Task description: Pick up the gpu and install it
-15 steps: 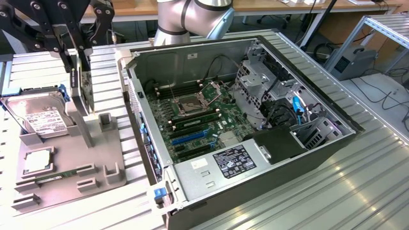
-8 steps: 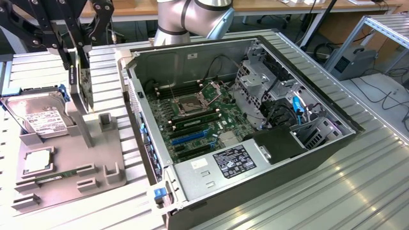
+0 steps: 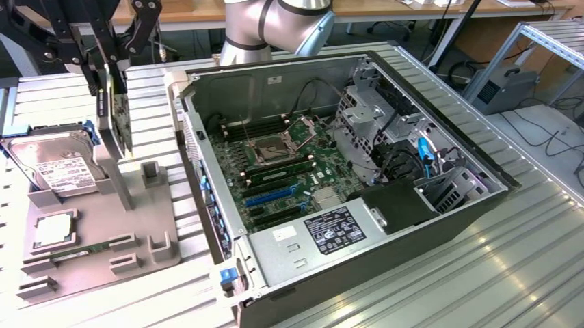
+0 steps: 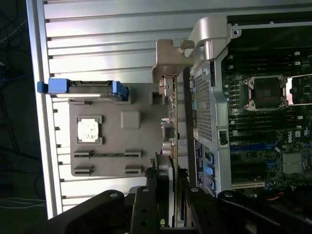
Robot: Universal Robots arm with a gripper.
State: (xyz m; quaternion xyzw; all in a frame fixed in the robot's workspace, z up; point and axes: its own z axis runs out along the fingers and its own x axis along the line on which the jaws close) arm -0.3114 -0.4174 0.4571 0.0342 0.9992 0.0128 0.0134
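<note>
The gpu (image 3: 119,116) is a thin dark card hanging upright and edge-on at the exterior view's left, above the grey holder post (image 3: 117,179) of the fixture plate. My gripper (image 3: 102,67) is shut on its upper end. In the wrist view the gpu (image 4: 173,122) runs edge-on away from my black fingers (image 4: 146,207), with my gripper (image 4: 170,197) clamped on either side of it. I cannot tell whether its lower end is clear of the post. The open computer case (image 3: 406,256) lies to the exterior view's right, its motherboard (image 3: 273,179) exposed.
A grey fixture plate (image 3: 91,277) holds a silver hard drive (image 3: 59,171), a CPU (image 3: 53,229) and a green memory stick (image 3: 82,249). The case's side wall (image 3: 196,171) stands between the plate and the motherboard (image 4: 263,122). Everything rests on a ribbed metal table (image 3: 511,273).
</note>
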